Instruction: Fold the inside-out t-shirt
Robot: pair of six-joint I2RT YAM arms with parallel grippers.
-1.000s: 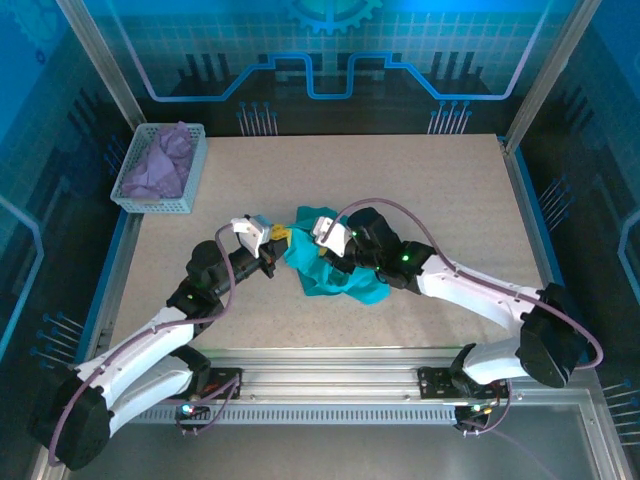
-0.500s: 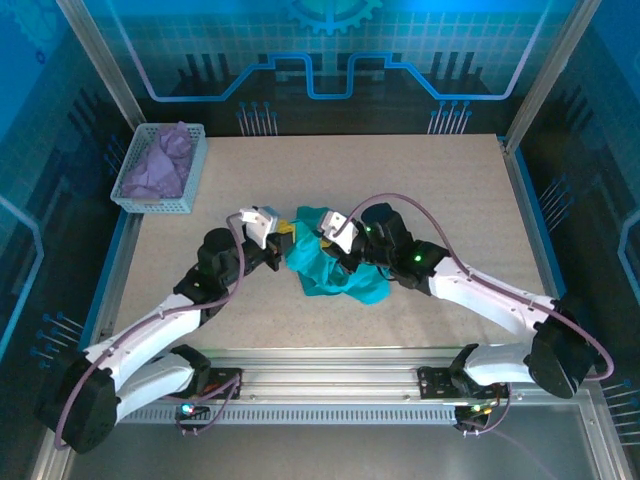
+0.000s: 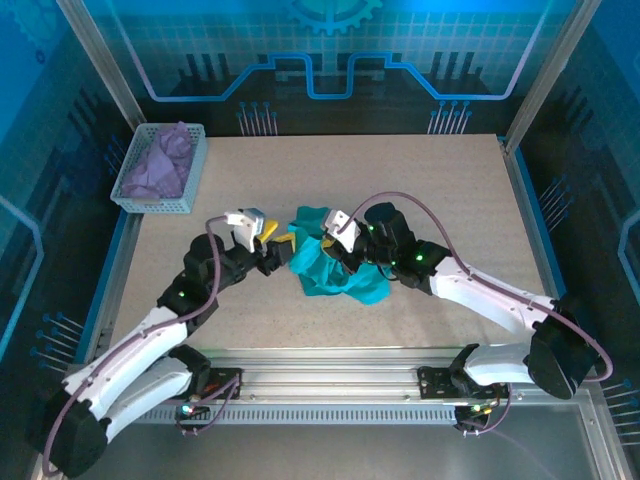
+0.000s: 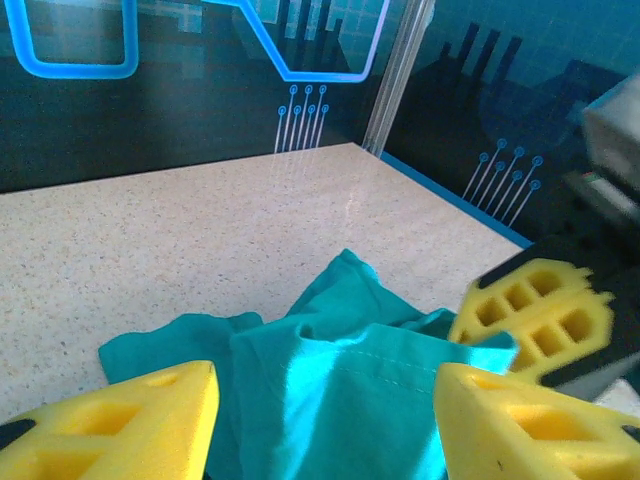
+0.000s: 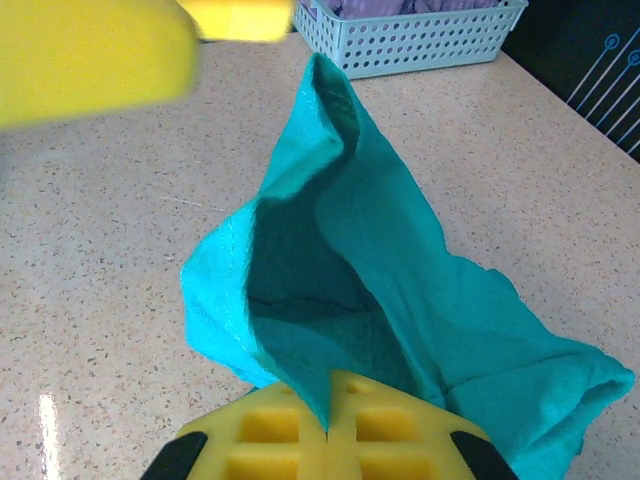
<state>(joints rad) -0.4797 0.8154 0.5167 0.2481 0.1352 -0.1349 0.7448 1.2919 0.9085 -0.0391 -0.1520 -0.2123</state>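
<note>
So, top / t-shirt: crumpled teal heap mid-bench, a bit toward the near edge
top / bench: speckled beige
top / left fingers: yellow, apart, just beside the heap's left edge; can't tell from up here whether they touch it
top / right arm: wrist sits over the heap's top; finger state not readable from here
top / basket: far-left corner, purple cloth inside, well apart from the t-shirt
left wrist / left fingers: spread wide, clamped on nothing; t-shirt lies between them
left wrist / right fingers: yellow gridded pad at the t-shirt's right edge, touching fabric
right wrist / right fingers: together, clamped on a t-shirt fold; fabric stands up from the seam between them as an open pocket
right wrist / left fingers: blurred yellow, top left, beyond the t-shirt
right wrist / basket: behind the t-shirt, on the bench
</note>
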